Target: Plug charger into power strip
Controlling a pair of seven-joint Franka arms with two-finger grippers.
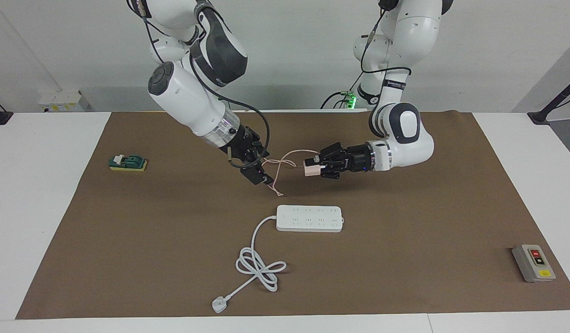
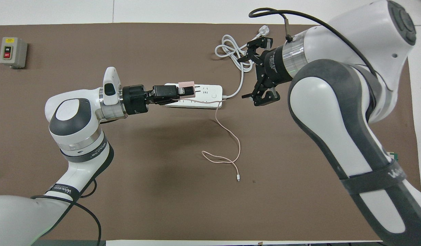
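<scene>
The pale-pink charger (image 1: 309,170) is held in the air, with my left gripper (image 1: 314,166) shut on it. It hangs over the power strip (image 1: 309,218). In the overhead view the charger (image 2: 186,84) and left gripper (image 2: 189,91) cover part of the white power strip (image 2: 209,94). The thin pink cable (image 1: 278,164) trails from the charger down to the mat (image 2: 231,137). My right gripper (image 1: 260,174) is open and holds nothing. It hangs apart from the charger, over the mat toward the right arm's end (image 2: 247,77).
The strip's thick white cord coils (image 1: 259,266) and ends in a three-pin plug (image 1: 219,304) near the mat's edge farthest from the robots. A grey button box (image 1: 534,262) sits at the left arm's end. A small green block (image 1: 127,163) lies at the right arm's end.
</scene>
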